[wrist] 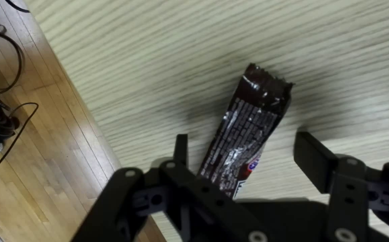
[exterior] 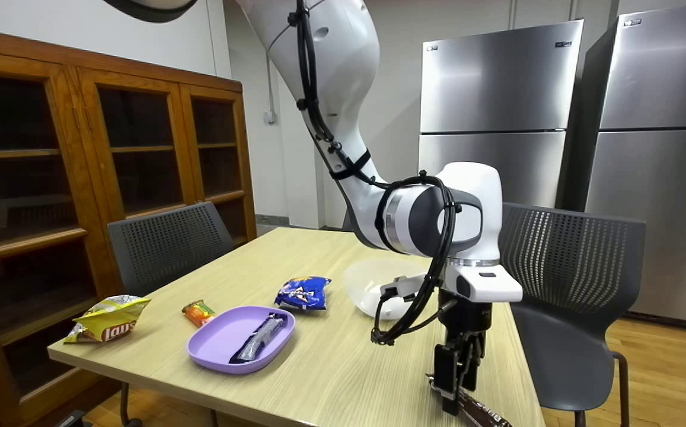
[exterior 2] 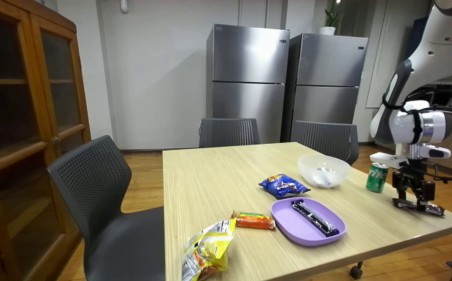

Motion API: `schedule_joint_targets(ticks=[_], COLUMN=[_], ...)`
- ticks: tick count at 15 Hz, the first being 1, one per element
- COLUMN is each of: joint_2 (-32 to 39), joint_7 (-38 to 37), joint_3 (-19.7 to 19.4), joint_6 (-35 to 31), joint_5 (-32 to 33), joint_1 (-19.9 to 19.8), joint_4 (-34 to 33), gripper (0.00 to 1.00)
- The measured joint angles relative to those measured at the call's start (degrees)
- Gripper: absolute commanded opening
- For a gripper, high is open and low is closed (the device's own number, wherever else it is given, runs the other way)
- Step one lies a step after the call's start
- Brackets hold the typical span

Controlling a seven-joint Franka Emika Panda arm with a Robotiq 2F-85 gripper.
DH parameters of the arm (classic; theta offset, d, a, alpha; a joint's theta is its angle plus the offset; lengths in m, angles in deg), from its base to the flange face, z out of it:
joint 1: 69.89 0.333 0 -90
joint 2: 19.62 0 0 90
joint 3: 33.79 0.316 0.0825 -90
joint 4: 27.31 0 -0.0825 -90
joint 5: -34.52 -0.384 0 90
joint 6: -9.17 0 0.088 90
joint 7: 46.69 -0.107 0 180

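Straddling the brown-wrapped candy bar (wrist: 243, 134), lying on the worktop (wrist: 130, 84) near its edge, with the end effector (wrist: 242, 149) spread and pinching nothing, and showing in the wrist view the bar's long axis passing between the fingers (wrist: 315, 164), slanting toward upper right.

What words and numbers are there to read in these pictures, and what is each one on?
"Lays": on the yellow bag, in an exterior view.
"rite": on the green can, in an exterior view; the rest is out of sight.
Too small or blurred to read: the print on the brown wrapper, blue bag, orange packet, black packet and fridge labels.
I can't read any numbers.
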Motion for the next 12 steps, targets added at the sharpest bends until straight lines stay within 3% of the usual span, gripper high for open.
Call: schedule_joint_targets(ticks=[6,12], joint_2=[0.2,0.1], joint_7=[-0.1,0.0], joint_3=[0.0,-0.2], joint_6=[1.0,1.7], joint_5=[0.0,0.2], joint_1=[-0.5,-0.7], joint_4=[-1.4,-1.4], gripper=[0.03,0.04])
